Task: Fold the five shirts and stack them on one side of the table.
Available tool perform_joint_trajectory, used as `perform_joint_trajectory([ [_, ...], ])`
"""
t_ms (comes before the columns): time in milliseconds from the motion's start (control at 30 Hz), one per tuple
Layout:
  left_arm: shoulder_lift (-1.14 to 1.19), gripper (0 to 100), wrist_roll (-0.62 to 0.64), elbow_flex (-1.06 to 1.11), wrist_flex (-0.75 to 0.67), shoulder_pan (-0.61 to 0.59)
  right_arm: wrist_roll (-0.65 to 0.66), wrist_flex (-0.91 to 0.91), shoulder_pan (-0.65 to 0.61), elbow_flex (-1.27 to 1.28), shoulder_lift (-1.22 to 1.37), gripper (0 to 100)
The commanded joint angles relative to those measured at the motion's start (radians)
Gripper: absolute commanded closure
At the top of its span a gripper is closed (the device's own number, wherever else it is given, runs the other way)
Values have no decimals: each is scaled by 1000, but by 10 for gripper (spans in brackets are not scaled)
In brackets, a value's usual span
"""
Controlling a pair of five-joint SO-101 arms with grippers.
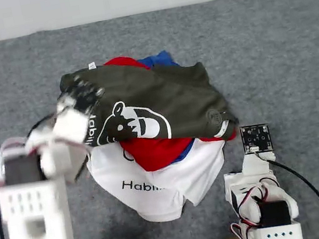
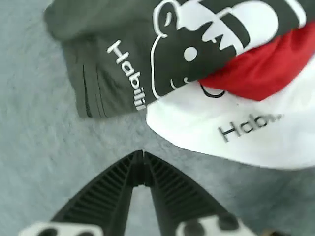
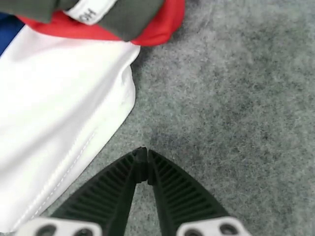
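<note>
A heap of shirts lies mid-table. On top is a dark olive shirt (image 1: 162,97) with a white bear print, over a red shirt (image 1: 153,151), a blue shirt (image 1: 158,59) and a white shirt (image 1: 170,182) at the front. My left gripper (image 1: 75,146) hangs raised over the heap's left edge. In the left wrist view that gripper (image 2: 142,156) is shut and empty above grey mat, just short of the olive shirt (image 2: 113,73) and white shirt (image 2: 246,132). The right gripper (image 3: 143,153) is shut and empty over the mat beside the white shirt (image 3: 54,113).
A grey mat (image 1: 283,48) covers the table, with bare room to the right, the far side and the far left of the heap. The right arm (image 1: 260,191) sits folded at the near right edge. The left arm's white body (image 1: 33,210) stands at the near left.
</note>
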Motion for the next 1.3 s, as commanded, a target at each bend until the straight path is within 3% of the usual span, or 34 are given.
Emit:
perform_joint_trajectory([
  [0,157,991,-184,-136,14,49,-5,7,12,14,-7,990],
  [133,232,911,-351,-199,29,97,-5,7,12,14,-7,990],
  [300,236,709,-377,-211,23,149,-5,7,12,14,-7,990],
  [600,247,686,-428,-205,12,307,-5,7,12,14,-7,990],
  [767,247,686,-425,-128,-176,336,-5,7,12,14,-7,990],
  [1267,247,688,-428,394,-715,328,-5,7,12,14,-7,990],
])
